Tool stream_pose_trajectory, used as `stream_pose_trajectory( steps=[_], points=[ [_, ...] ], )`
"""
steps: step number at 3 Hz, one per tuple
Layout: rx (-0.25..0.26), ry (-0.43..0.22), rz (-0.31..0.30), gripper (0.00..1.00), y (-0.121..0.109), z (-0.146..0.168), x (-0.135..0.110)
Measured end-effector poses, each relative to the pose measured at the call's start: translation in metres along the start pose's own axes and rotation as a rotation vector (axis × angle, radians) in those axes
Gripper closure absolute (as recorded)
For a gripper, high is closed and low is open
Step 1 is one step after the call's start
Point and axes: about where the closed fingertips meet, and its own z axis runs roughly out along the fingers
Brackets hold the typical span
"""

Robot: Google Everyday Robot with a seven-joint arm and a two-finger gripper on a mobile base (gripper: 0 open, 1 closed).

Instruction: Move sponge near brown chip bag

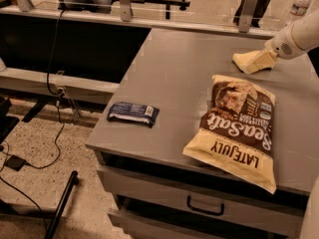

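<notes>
The brown chip bag (237, 126) lies flat on the grey table (174, 78) at the front right, its dark brown part toward the back and its cream part toward the front edge. The pale yellow sponge (240, 60) lies on the table just behind the bag's far end, a small gap apart. My gripper (259, 60) reaches in from the upper right on a white arm (299, 34) and is at the sponge's right side, low over the table. Where gripper ends and sponge begins is hard to make out.
A small dark blue snack packet (133, 113) lies near the table's front left edge. Drawers with a handle (204, 205) are below the table front. Cables (55, 83) and a black leg are on the floor at left. A rail runs behind the table.
</notes>
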Motion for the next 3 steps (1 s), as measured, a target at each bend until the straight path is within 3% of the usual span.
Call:
stream_pose_trajectory(
  steps=[1,2,3],
  points=[
    [-0.01,-0.004,0.02,0.5,0.001,0.006,0.003],
    [-0.013,0.028,-0.021,0.81,0.007,0.007,0.007],
    [-0.017,0.059,-0.075,1.0,0.015,0.004,0.01]
  ],
)
